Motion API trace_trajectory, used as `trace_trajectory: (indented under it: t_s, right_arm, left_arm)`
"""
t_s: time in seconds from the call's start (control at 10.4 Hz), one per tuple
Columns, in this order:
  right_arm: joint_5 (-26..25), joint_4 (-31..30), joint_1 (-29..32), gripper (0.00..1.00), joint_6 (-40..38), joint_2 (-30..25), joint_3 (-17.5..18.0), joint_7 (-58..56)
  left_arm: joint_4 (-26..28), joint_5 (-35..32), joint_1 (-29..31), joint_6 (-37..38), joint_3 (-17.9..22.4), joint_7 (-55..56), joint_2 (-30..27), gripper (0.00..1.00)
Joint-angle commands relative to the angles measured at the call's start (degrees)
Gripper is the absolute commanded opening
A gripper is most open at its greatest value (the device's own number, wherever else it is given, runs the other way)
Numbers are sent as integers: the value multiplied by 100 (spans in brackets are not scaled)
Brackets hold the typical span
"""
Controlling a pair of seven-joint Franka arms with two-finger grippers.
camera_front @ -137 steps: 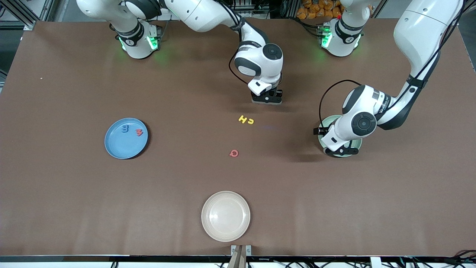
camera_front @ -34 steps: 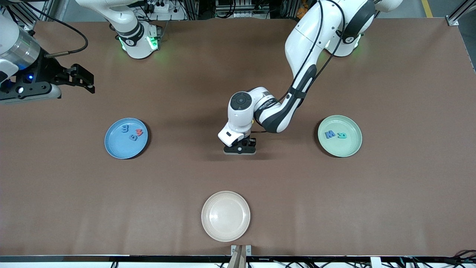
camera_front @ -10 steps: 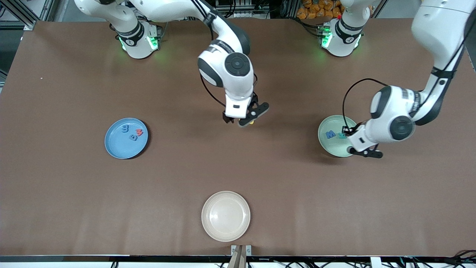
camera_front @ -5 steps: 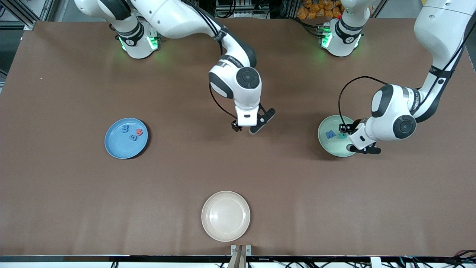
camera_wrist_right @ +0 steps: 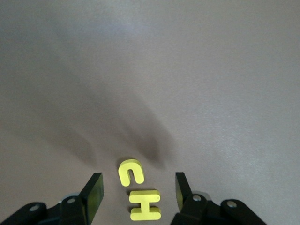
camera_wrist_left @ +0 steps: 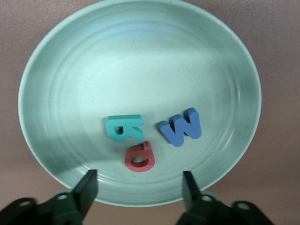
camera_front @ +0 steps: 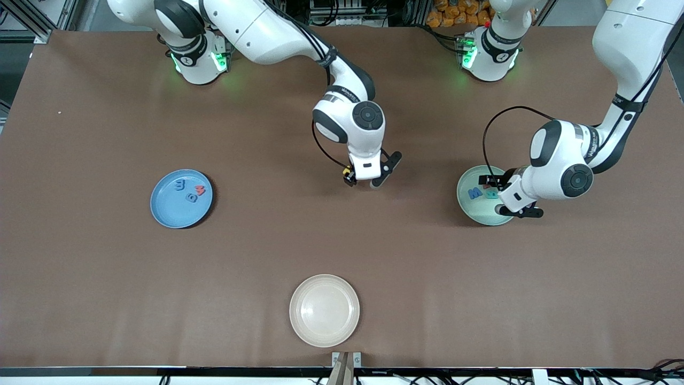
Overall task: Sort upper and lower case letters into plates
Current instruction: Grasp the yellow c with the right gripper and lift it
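Left gripper (camera_wrist_left: 139, 187) hangs over the mint green plate (camera_wrist_left: 56, 70), fingers spread wide, holding nothing. The red letter (camera_wrist_left: 139, 157) lies flat in that plate, touching the teal letter (camera_wrist_left: 122, 129) and just beside the blue M (camera_wrist_left: 180, 126), so this looks like a completed drop.

Right gripper (camera_wrist_right: 138, 190) is low over mid-table, well apart from the mint green plate toward the right arm's end, jaws apart and empty, straddling the yellow H (camera_wrist_right: 145, 205); the yellow C (camera_wrist_right: 131, 172) sits just beside it. Tight spacing: closing could nudge the C.

Blue plate (camera_front: 165, 211) holds three letters. Cream plate (camera_front: 324, 310) unused. Bare table between plates, plenty of travel room.
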State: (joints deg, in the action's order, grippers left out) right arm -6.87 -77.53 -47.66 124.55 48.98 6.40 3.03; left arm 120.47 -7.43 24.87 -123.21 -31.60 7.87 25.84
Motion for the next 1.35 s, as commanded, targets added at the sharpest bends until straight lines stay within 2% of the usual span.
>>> trace_trajectory:
  t_s: [0.0, 0.19, 0.29, 0.48, 0.58, 0.67, 0.77, 0.87, 1.06, 1.25]
  right_arm:
    - [-191, 177, -128, 68, -36, 234, -25, -22]
    - [-350, 159, -164, 67, 8, 322, -25, 127]
    - [-350, 150, -164, 67, 269, 349, -25, 189]
    - [-446, 159, -164, 58, 333, 411, -25, 207]
    - [-455, 159, -164, 49, 342, 411, -25, 198]
    - [-456, 159, -155, 35, 333, 411, -25, 146]
    - [-482, 159, -155, 14, 333, 411, -25, 119]
    - [-560, 159, -147, 0, 325, 402, -25, 84]
    - [-526, 150, -103, 0, 124, 280, -25, 92]
    - [-430, 159, 89, 0, -543, -35, -8, 84]
  left_arm:
    - [82, 136, 36, -63, -66, 12, -105, 100]
    - [47, 136, 45, -28, -285, 73, -166, 100]
    - [47, 136, 36, -19, -399, 91, -193, 100]
    - [30, 136, 36, 8, -479, 109, -202, 100]
    - [21, 136, 36, 16, -496, 109, -211, 100]
    - [-23, 154, 45, 34, -531, 109, -254, 100]
    - [-67, 206, 36, 86, -584, 170, -272, 100]
    - [-102, 215, 36, 95, -689, 214, -264, 100]
    - [-120, 425, 18, 95, -882, 702, -264, 100]
    - [-207, 426, -69, 87, -1215, 1476, -220, 100]
